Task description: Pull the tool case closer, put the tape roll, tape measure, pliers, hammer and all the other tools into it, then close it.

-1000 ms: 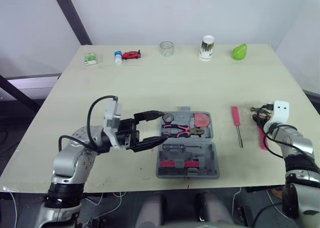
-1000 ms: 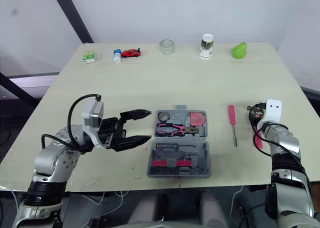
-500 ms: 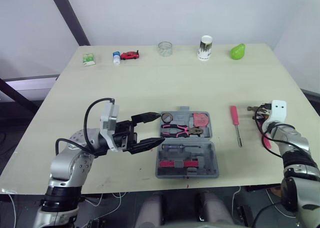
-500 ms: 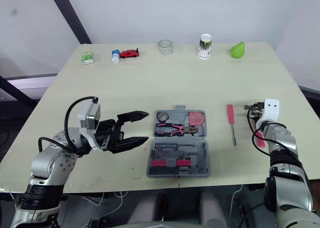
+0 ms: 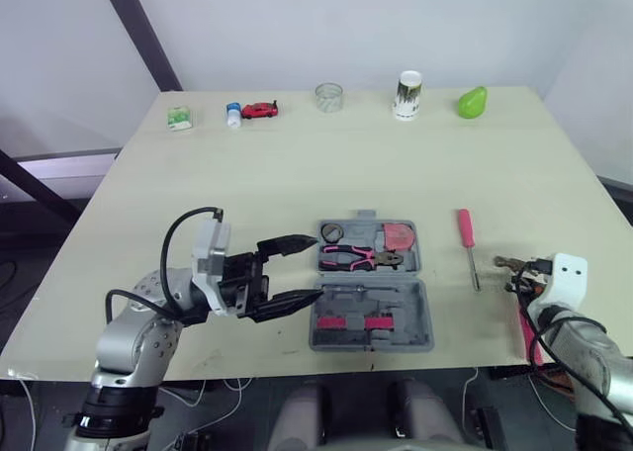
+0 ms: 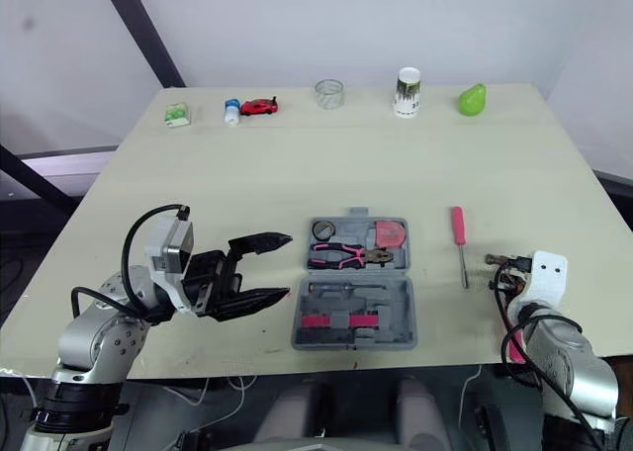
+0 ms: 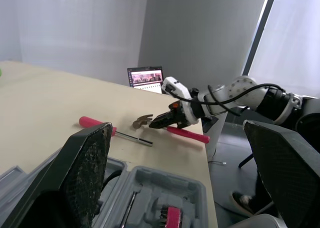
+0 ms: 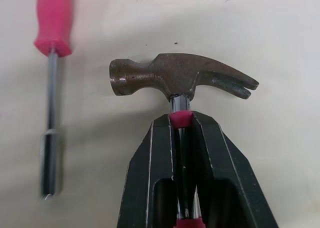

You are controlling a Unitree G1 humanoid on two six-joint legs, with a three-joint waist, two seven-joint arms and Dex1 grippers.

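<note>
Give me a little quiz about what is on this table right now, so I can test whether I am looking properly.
1. True or false: the tool case is shut.
2. What does the right gripper hold? A a saw; B the hammer; C a spanner.
3. Fill in: the pink-handled ___ lie inside the case.
Key: 1 false, it lies open. 2 B. 3 pliers.

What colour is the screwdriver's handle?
The screwdriver handle is pink-red, clearest in the right wrist view.
</note>
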